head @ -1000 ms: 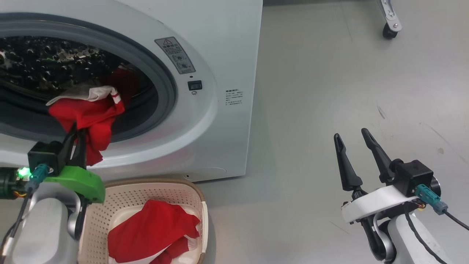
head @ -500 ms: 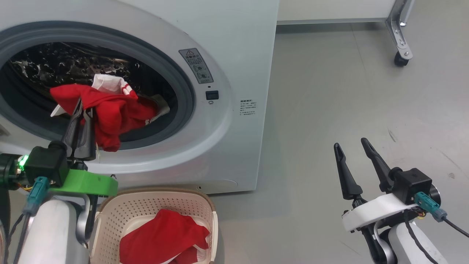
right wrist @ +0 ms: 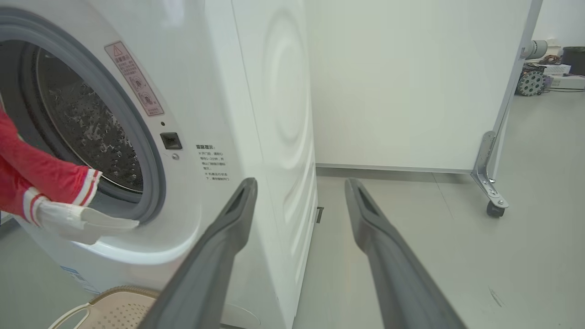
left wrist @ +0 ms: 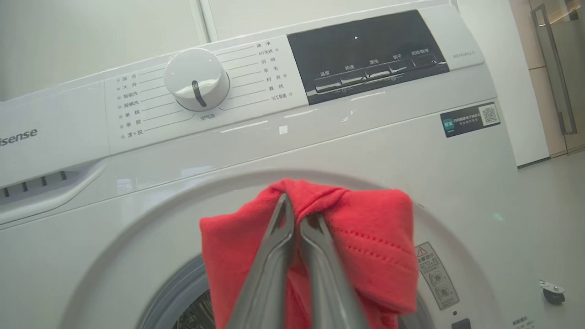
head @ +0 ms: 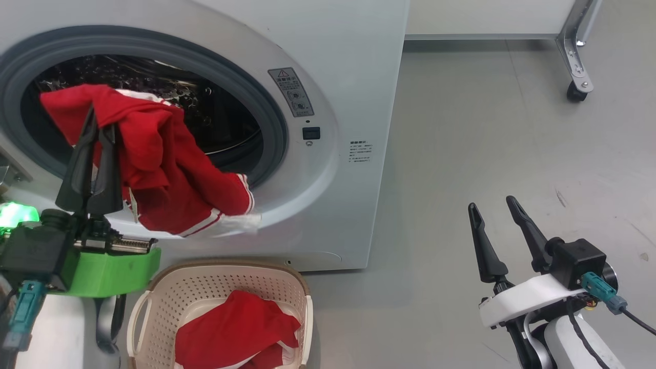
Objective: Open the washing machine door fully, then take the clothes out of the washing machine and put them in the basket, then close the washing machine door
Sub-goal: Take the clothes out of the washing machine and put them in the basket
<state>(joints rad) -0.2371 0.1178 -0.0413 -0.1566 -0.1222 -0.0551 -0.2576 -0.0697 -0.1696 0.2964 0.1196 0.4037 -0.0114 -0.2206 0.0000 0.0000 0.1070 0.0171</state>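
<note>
Since a second ago your left gripper (head: 100, 123) has drawn the red garment (head: 169, 179) out of the drum. It lay half inside then, and now it hangs in front of the opening of the washing machine (head: 353, 66), its striped cuff at the lower rim. The head camera has shifted too.

Your left arm stands at the near left with its fingers pointing up and pressed together, pinching a fold at the garment's top. Your right gripper (head: 494, 205) waits at the near right, well apart from the machine, fingers spread and holding nothing.

The basket (head: 225, 271) sits on the floor just in front of the machine, with another red garment (head: 236, 328) in it.

On the control panel you can read "isense" at the left edge. There is a dial (left wrist: 196, 78) ringed by Chinese programme names, a dark button panel (left wrist: 365, 50) and a QR sticker (left wrist: 470, 119). A warning sticker (head: 292, 92) with a triangle sits right of the opening.
</note>
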